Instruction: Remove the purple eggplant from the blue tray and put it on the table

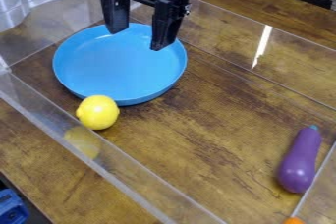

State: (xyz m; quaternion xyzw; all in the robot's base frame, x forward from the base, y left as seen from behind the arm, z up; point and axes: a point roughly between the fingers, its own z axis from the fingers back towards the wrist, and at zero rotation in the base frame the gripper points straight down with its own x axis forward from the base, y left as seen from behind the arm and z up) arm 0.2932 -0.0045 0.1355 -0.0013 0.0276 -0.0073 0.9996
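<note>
The blue tray (92, 69) sits on the table (210, 110) at the upper left, and nothing lies inside it. Over its far rim hangs my gripper (140, 28), pointing down, open, with nothing between its black fingers (164, 31). The purple eggplant (300, 159) lies on the wood near the right edge, well apart from the tray and the gripper. Its narrower end points up and away.
A yellow lemon (97, 112) rests on the wood just in front of the tray's near rim. Clear acrylic walls (79, 135) border the tabletop along the front left and back right.
</note>
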